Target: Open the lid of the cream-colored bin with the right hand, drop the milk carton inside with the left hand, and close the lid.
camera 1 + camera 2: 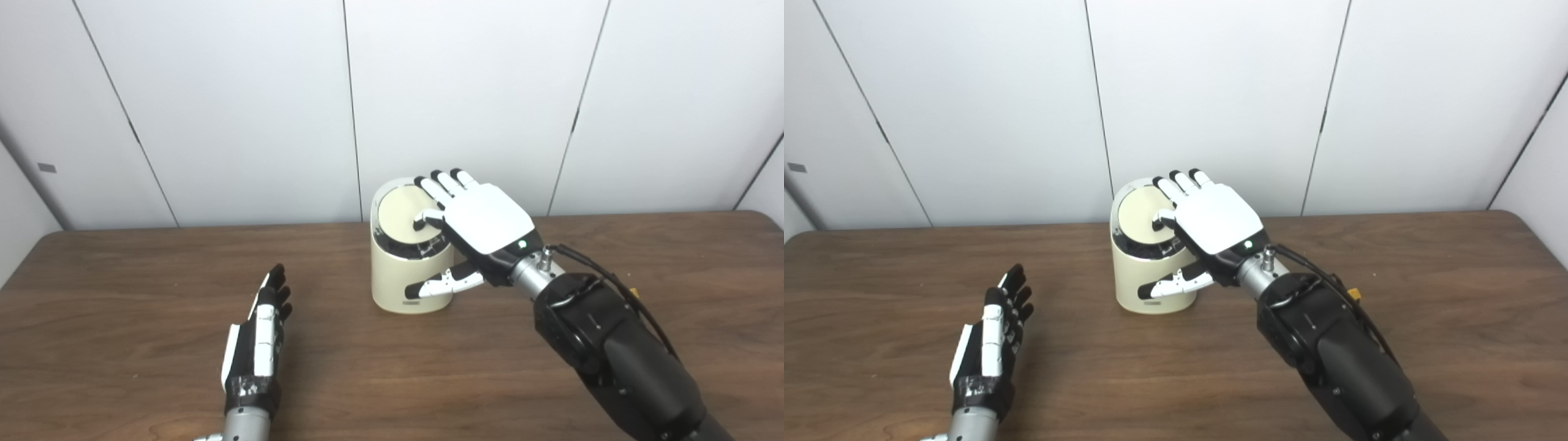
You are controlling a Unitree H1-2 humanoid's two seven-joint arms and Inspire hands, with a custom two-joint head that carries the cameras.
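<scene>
Presently, the right hand point(481, 223) lies flat on the cream-colored bin's point(404, 282) lid point(401, 214) near the table's point(122, 263) far edge, fingers spread, holding nothing; the left hand point(260, 334) rests empty, fingers apart.

The scene is seen from two head cameras placed side by side, both looking forward and down at the bench point(392, 367) from close above its near edge. Almost the same area is shared: the cream-colored bin point(401, 278), both arms and the white wall panels behind. The bin is shown further left in the right eye view.
</scene>
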